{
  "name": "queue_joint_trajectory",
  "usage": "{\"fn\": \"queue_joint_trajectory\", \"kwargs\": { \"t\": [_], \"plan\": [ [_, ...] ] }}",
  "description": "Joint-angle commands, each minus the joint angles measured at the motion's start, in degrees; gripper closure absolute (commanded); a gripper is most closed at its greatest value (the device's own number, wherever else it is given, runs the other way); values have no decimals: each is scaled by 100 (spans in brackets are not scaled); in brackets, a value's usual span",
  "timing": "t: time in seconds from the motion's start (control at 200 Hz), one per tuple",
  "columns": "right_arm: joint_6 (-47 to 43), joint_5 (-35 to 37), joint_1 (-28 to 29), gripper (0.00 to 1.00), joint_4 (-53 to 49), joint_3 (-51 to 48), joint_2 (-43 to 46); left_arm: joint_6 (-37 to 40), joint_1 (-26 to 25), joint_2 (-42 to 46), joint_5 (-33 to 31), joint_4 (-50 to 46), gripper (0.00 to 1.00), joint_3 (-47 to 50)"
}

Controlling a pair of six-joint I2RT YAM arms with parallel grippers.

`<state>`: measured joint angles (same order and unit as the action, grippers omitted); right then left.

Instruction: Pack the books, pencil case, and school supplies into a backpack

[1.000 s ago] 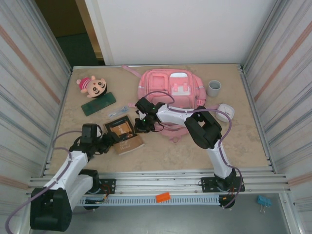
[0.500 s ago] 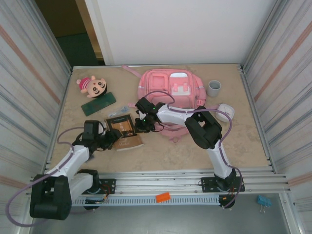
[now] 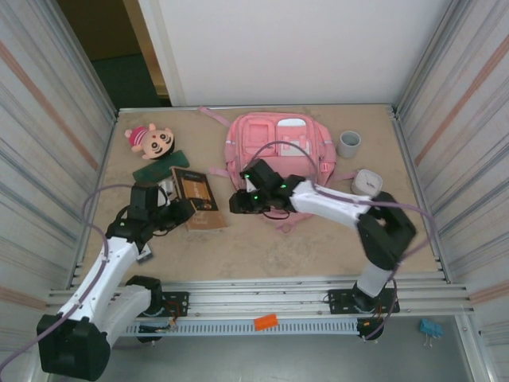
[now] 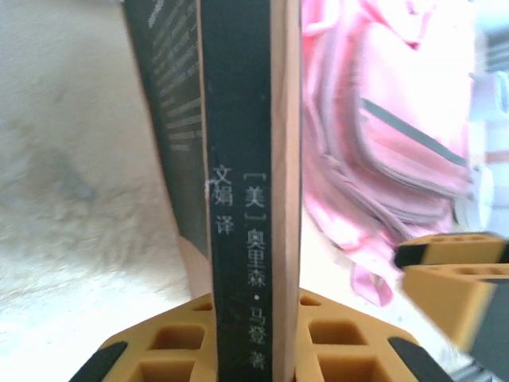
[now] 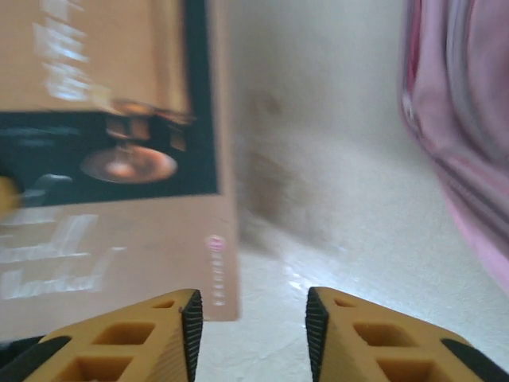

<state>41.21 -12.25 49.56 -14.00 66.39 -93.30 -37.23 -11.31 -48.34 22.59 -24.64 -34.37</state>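
The book [image 3: 196,196], dark brown with a tan band, stands tilted on its edge left of the pink backpack [image 3: 280,145]. My left gripper [image 3: 181,210] is shut on its lower end. In the left wrist view the dark spine [image 4: 245,199] sits clamped between both orange fingers of that gripper [image 4: 254,310], with the backpack [image 4: 382,143] beyond. My right gripper [image 3: 238,200] is open just right of the book, nothing between its fingers [image 5: 191,326]; the book cover [image 5: 111,159] is to its left. The green pencil case [image 3: 156,172] lies partly behind the book. The school supplies are hidden.
A plush doll [image 3: 150,140] lies at the back left. A grey cup [image 3: 348,143] and a small white object [image 3: 366,181] sit right of the backpack. Metal walls close in both sides. Bare table [image 3: 262,247] lies in front of the grippers.
My left gripper closed on the book and raised it onto its edge, shifting it toward the back. My right gripper opened, let go of the book and drew slightly right.
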Motion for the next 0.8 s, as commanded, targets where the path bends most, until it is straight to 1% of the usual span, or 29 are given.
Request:
{"fn": "queue_joint_trajectory", "kwargs": {
  "t": [0.0,0.07,0.125,0.231,0.286,0.316,0.396,0.441,0.521,0.566,0.681,0.762,0.797],
  "plan": [
    [-26,782,72,56,845,-555,1004,698,-149,316,930,612,96,-401],
    [-334,1317,225,56,1317,-1085,1677,735,-242,429,1576,1288,96,-372],
    [-586,1666,360,54,1733,-1505,2158,749,-376,487,1888,1751,96,-371],
    [-853,1806,422,52,2287,-2104,2870,966,-696,554,2394,2508,97,-369],
    [-918,1771,415,48,2534,-2374,3167,1024,-875,562,2507,2852,97,-344],
    [-953,1626,399,45,2714,-2513,3307,1043,-955,575,2526,2981,96,-338],
    [-987,944,300,34,3309,-2822,3576,947,-1014,588,2654,3501,97,-232],
    [-935,697,250,30,3526,-2891,3624,812,-1016,607,2755,3924,97,-131],
    [-875,385,167,25,3613,-2903,3617,584,-1021,662,2687,4479,97,-29],
    [-807,295,116,23,3623,-2894,3792,517,-1024,700,2647,4710,97,-8],
    [-482,-72,-142,15,3760,-2969,3830,428,-1022,694,2620,4840,98,-140],
    [-166,-620,-388,6,4105,-3039,3762,319,-1043,616,2734,4900,98,-254],
    [-43,-886,-473,5,4272,-3054,3707,239,-1057,594,2759,5008,98,-263]
  ]
}}
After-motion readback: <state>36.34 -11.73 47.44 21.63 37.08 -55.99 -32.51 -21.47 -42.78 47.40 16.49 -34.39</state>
